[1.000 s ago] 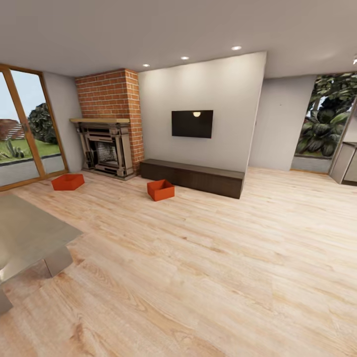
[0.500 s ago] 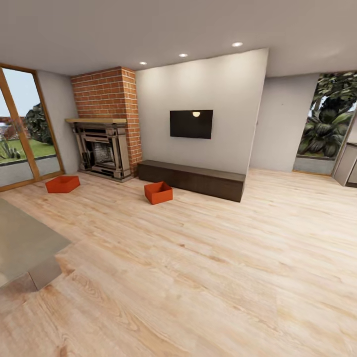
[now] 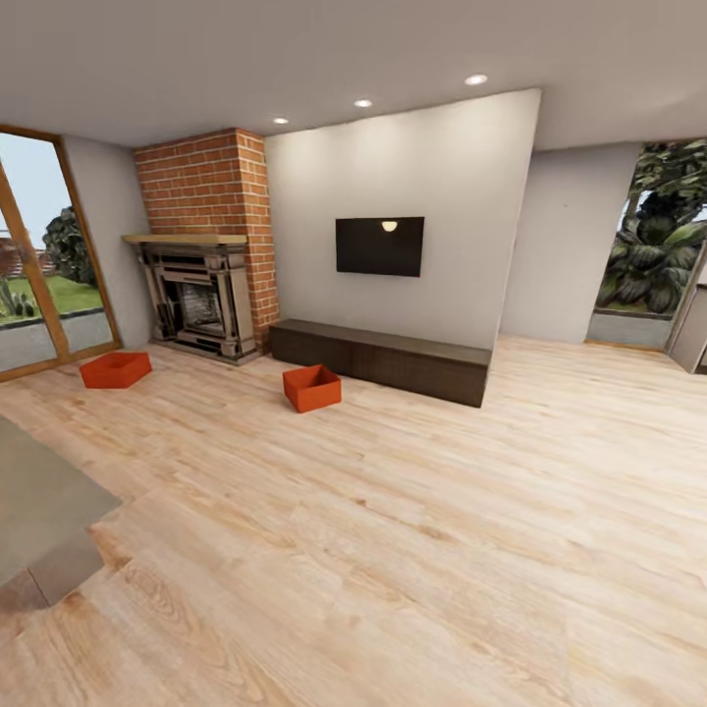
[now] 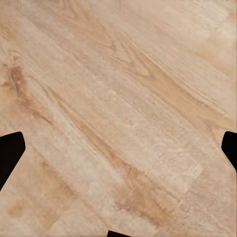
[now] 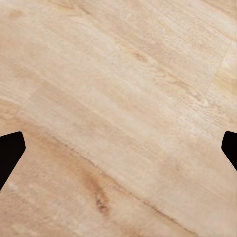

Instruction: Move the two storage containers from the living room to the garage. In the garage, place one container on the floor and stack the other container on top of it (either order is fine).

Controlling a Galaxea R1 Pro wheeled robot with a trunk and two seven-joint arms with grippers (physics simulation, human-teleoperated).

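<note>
Light wood plank floor [image 5: 123, 98] with slanting grain and board seams, small dark knot [image 5: 102, 207] in one plank, right tool's [image 5: 118, 148] two black fingertips [image 5: 10, 150] spread wide, nothing between them

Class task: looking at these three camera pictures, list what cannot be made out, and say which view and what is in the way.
- Near bin, head view: its inside floor, hidden by its own front walls.
- Far bin, head view: too small to tell whether anything is inside.
- Grey table, head view: cut off by the picture edge.
- Left gripper and right gripper, wrist views: fingertips at the picture edges; arms cut off.
</note>
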